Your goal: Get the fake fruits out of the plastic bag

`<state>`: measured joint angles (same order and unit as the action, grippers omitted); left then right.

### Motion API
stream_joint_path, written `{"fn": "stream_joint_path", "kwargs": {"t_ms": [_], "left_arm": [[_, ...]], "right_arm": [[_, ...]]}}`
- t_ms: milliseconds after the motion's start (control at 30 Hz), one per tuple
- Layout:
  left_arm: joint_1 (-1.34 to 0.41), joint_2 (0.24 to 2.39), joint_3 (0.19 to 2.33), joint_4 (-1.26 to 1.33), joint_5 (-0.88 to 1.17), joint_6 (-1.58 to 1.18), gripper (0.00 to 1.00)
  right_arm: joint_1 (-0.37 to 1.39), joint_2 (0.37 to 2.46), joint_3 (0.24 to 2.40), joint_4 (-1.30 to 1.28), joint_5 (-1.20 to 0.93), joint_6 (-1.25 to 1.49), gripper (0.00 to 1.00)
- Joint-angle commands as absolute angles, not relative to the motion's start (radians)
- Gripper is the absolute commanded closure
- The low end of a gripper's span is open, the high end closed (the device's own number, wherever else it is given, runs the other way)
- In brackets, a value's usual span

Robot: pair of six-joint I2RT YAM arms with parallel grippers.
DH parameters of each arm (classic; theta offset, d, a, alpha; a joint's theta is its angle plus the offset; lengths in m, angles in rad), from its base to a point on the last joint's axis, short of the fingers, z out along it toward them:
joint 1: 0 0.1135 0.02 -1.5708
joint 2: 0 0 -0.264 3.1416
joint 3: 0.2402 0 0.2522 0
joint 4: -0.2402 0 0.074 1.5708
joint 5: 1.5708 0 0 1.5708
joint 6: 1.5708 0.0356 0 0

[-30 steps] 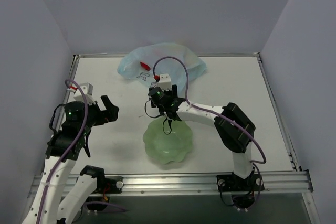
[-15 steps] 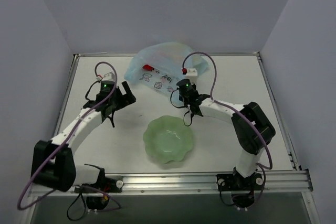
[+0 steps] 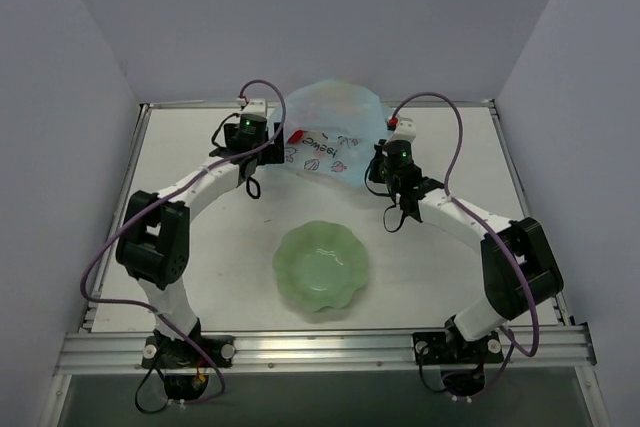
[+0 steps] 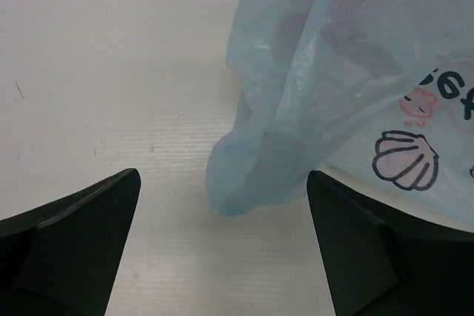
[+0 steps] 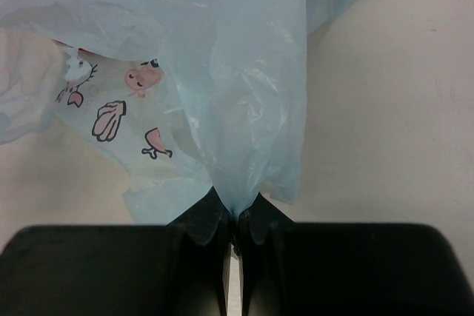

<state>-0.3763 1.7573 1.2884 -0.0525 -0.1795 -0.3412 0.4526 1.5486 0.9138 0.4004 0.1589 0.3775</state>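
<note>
Bag pinched on one side, other side waiting to be caught

Right hand (image 5: 235, 216) is clenched on a gathered fold of the plastic bag (image 3: 330, 127), probably anchoring that side so the mouth can be spread. The bag lies at the far edge of the tabletop (image 3: 200, 247), beyond the green bowl (image 3: 320, 265). Left hand (image 4: 222, 186) is spread wide and empty, its fingers either side of the bag's drooping corner without touching it. A red fake fruit can be made out in the bag; judging by the bag's bulge, more are inside.
</note>
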Motion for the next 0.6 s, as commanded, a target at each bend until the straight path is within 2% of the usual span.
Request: {"fn": "stream_joint_path", "kwargs": {"t_ms": [0, 167, 200, 233, 267, 300, 367, 400, 433, 567], "left_arm": [[-0.370, 1.840, 1.405, -0.066, -0.201, -0.210, 0.06], [-0.371, 1.930, 1.540, -0.098, -0.123, -0.175, 0.06], [-0.370, 1.934, 1.561, -0.101, -0.106, -0.176, 0.12], [-0.367, 1.931, 1.565, -0.101, -0.074, -0.175, 0.30], [-0.362, 1.921, 1.566, -0.103, -0.046, -0.189, 0.44], [-0.359, 1.880, 1.542, -0.092, -0.038, -0.205, 0.75], [-0.359, 1.814, 1.476, -0.055, -0.034, -0.279, 0.94], [-0.359, 1.722, 1.426, 0.021, -0.032, -0.310, 0.97], [-0.360, 1.668, 1.296, 0.073, -0.025, -0.363, 0.98], [-0.388, 1.419, 1.007, 0.213, -0.009, -0.462, 0.98]], "right_arm": [[0.446, 1.494, 0.900, 0.425, 0.086, 0.385, 1.00], [0.440, 1.474, 0.896, 0.417, 0.064, 0.384, 1.00], [0.437, 1.468, 0.897, 0.416, 0.064, 0.379, 1.00], [0.431, 1.467, 0.897, 0.413, 0.064, 0.377, 1.00], [0.426, 1.465, 0.897, 0.405, 0.057, 0.376, 1.00], [0.420, 1.465, 0.897, 0.403, 0.042, 0.379, 1.00], [0.399, 1.470, 0.897, 0.413, 0.017, 0.385, 1.00], [0.396, 1.486, 0.903, 0.413, 0.015, 0.384, 1.00], [0.393, 1.497, 0.911, 0.407, 0.014, 0.382, 1.00], [0.388, 1.526, 0.971, 0.365, 0.011, 0.364, 1.00]]}}
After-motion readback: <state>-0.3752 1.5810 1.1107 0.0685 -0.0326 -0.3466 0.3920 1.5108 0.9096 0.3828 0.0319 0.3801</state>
